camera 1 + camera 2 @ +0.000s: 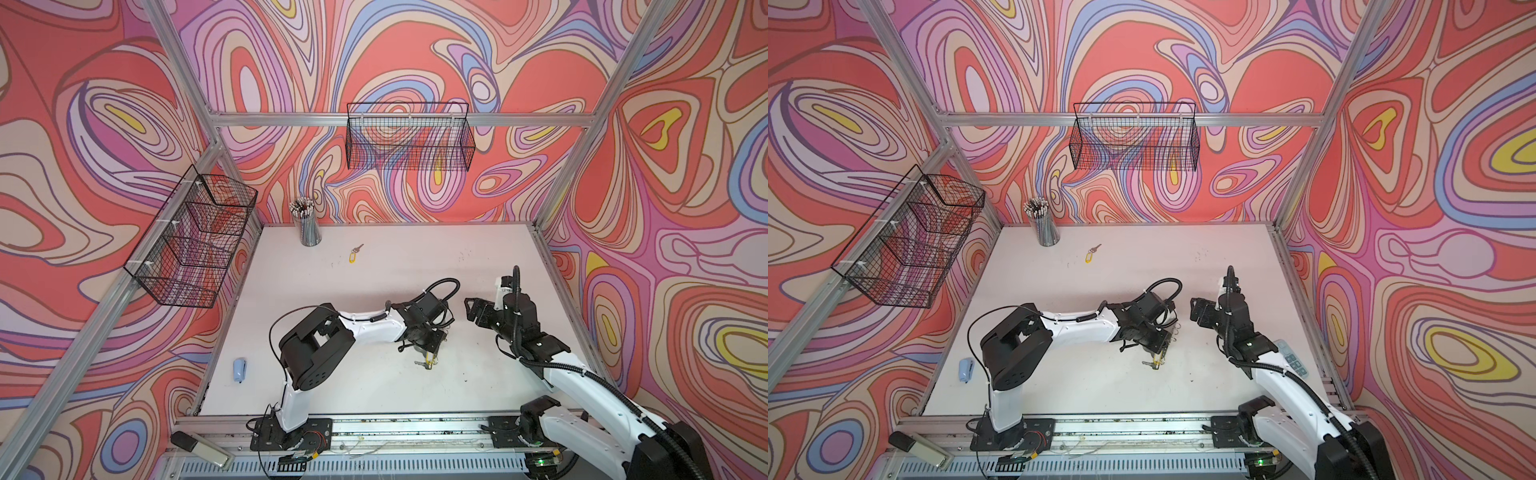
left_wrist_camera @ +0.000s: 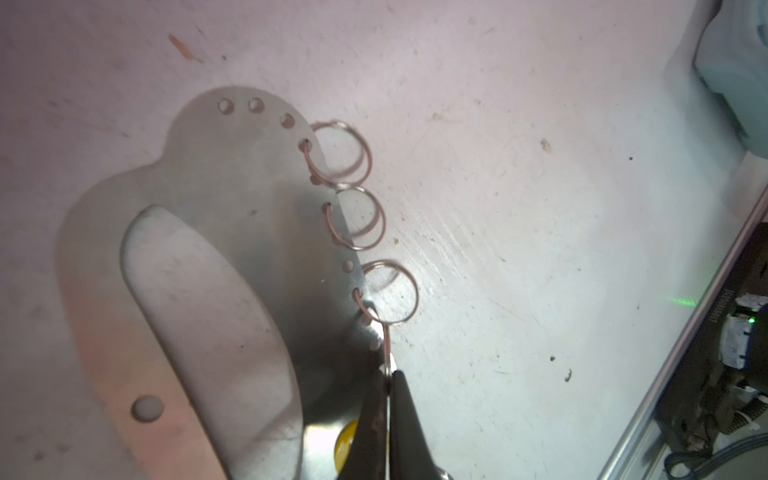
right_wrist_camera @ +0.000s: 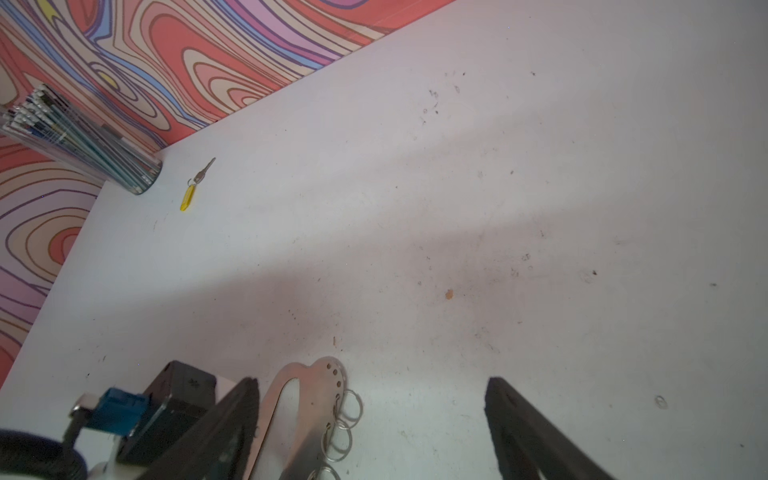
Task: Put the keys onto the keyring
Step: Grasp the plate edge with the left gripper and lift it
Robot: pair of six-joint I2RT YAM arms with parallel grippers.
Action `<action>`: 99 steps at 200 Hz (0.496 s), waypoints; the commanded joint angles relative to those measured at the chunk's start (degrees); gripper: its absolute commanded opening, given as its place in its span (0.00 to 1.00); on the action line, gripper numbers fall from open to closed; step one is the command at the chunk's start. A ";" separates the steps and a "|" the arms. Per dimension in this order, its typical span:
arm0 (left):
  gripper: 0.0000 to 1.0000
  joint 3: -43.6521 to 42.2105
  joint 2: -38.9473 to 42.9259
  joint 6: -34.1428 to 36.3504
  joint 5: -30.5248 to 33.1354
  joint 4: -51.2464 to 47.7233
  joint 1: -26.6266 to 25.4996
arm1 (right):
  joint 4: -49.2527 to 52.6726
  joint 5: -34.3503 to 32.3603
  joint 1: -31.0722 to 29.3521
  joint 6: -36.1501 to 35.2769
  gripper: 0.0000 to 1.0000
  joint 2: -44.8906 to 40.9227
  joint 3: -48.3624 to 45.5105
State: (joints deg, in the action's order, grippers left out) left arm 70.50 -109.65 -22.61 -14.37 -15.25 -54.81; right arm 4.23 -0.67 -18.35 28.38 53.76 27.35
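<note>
Two keys [image 1: 1089, 257]. Thin ring [image 1: 420, 364] pinched by closed left gripper [image 2: 388, 376] at keyring [image 2: 249, 257] edge; far key [image 1: 353, 258] well apart from keyring. At least four wire rings [image 2: 345, 153]. Right gripper [image 3: 372, 384] spread wide beside keyring.

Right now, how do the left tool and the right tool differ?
The left tool is shut, pinching a thin metal ring at the edge of the keyring; the right tool is open and holds nothing. The left tool is down at the keyring; the right tool stands apart, touching nothing. Both are black.
</note>
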 commanded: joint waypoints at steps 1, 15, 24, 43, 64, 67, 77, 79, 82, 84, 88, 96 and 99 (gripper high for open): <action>0.00 0.56 8.03 3.92 5.56 -2.83 -0.24 | -3.31 5.79 -0.18 -0.76 0.87 -2.43 -0.36; 0.00 0.43 11.98 6.20 7.97 -3.70 -0.25 | -5.79 8.85 -0.20 -0.87 0.86 -4.16 -0.42; 0.00 0.26 14.47 7.84 9.45 -4.10 -0.27 | -7.05 10.25 -0.19 -0.87 0.86 -5.10 -0.16; 0.00 -0.30 19.58 11.56 12.54 -4.44 -0.28 | -9.34 13.84 -0.20 -0.89 0.84 -6.27 1.08; 0.00 -1.90 24.88 15.34 14.26 -2.87 -0.27 | -11.71 16.77 -0.20 -0.22 0.80 -6.65 2.72; 0.00 -2.10 25.58 15.70 14.57 -2.55 -0.26 | -11.99 17.04 -0.20 -0.12 0.79 -6.65 2.82; 0.00 -3.29 27.92 16.98 16.13 -1.15 -0.29 | -13.31 18.53 -0.19 0.58 0.76 -6.57 3.61; 0.00 -3.62 28.42 17.27 16.37 -0.61 -0.30 | -13.42 18.87 -0.20 0.66 0.75 -6.50 3.70; 0.00 -4.22 29.17 17.66 16.61 -0.34 -0.27 | -13.87 19.37 -0.15 0.90 0.74 -6.39 3.87; 0.00 -4.64 29.67 17.97 16.75 0.56 -0.23 | -14.15 19.73 -0.19 0.96 0.74 -6.34 4.03; 0.00 -5.55 30.72 18.39 17.05 2.40 -0.28 | -14.67 20.38 -0.20 1.23 0.73 -6.23 4.17; 0.00 -7.72 32.96 19.33 17.78 5.30 -0.28 | -15.78 21.57 -0.19 1.73 0.70 -5.92 4.45; 0.00 -8.53 33.79 19.70 18.20 6.34 -0.22 | -16.13 21.93 -0.20 1.91 0.69 -5.80 4.51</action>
State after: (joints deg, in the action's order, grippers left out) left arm 67.37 -80.97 -8.64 -0.86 -15.88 -54.81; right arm -6.63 15.38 -18.35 28.73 47.72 29.63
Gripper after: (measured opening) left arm 0.044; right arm 0.729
